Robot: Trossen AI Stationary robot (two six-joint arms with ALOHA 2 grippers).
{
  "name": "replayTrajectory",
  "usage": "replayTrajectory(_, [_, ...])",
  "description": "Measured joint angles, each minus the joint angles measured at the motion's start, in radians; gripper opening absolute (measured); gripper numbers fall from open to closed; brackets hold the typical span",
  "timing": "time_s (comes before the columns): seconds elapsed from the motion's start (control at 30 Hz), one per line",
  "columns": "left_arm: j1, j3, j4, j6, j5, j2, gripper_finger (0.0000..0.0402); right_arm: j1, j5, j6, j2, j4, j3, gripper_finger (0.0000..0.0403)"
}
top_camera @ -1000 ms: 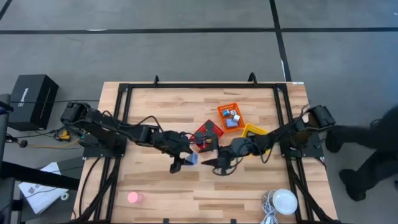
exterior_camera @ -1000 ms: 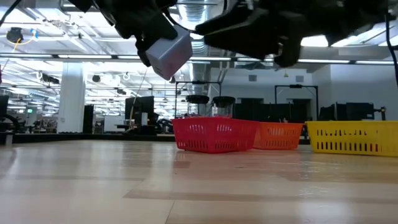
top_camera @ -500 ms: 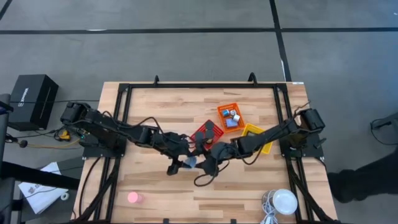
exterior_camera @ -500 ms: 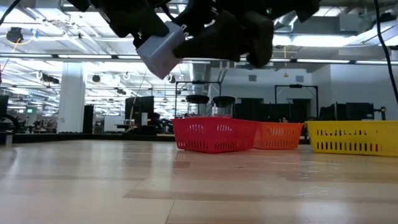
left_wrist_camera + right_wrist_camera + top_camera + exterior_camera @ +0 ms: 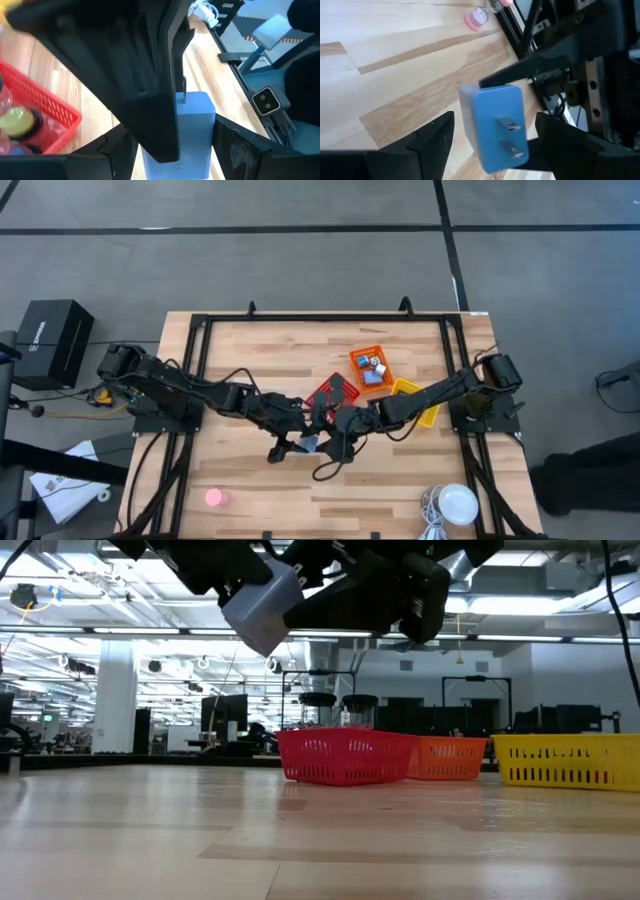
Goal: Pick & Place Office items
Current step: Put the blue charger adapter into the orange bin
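A blue block with two metal prongs point(image 5: 495, 125) hangs in the air over the table's middle, near the red basket point(image 5: 335, 390). My left gripper point(image 5: 297, 445) is shut on it, reaching in from the left. My right gripper point(image 5: 492, 142) is open, and its fingers stand on either side of the block point(image 5: 309, 442) with a gap on both sides. The low view shows the block point(image 5: 262, 608) well above the wood. A pink disc point(image 5: 214, 498) lies near the table's near-left edge. My left gripper pinches the blue block's body by its two sides point(image 5: 207, 145) between both fingers point(image 5: 240, 150). It comes slanting downward from the table's left. The block is lifted clear of the table, and its pronged face points toward my right gripper.
The red basket, an orange basket point(image 5: 370, 367) with several items and a yellow basket point(image 5: 410, 394) sit in a row right of centre. A white round lamp point(image 5: 458, 503) stands at the near-right corner. Bare wood lies under the grippers point(image 5: 300, 840).
My right gripper has moved toward the table's left, from a gap away to where its open fingers stand around the blue block. My left gripper has kept the block lifted in nearly the same place.
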Motion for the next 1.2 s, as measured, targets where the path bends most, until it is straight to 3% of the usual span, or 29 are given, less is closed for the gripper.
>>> replayTrajectory(0.3, [0.016,0.0,0.018,0.02,0.0,0.0,0.0222,0.002,0.0,-0.039,0.0,-0.001,0.0,0.0243])
replayTrajectory(0.73, [0.039,-0.001,0.024,0.001,0.005,0.0,0.0222,0.001,0.03,-0.044,-0.001,0.0,0.0,0.0133])
replayTrajectory(1.03, [0.039,-0.001,0.029,-0.037,-0.002,0.0,0.0222,0.001,0.029,-0.027,-0.001,-0.002,0.0,0.0141])
replayTrajectory(1.2, [0.039,-0.001,0.032,-0.043,0.003,0.0,0.0222,0.001,0.029,-0.01,-0.002,-0.001,-0.001,0.0126])
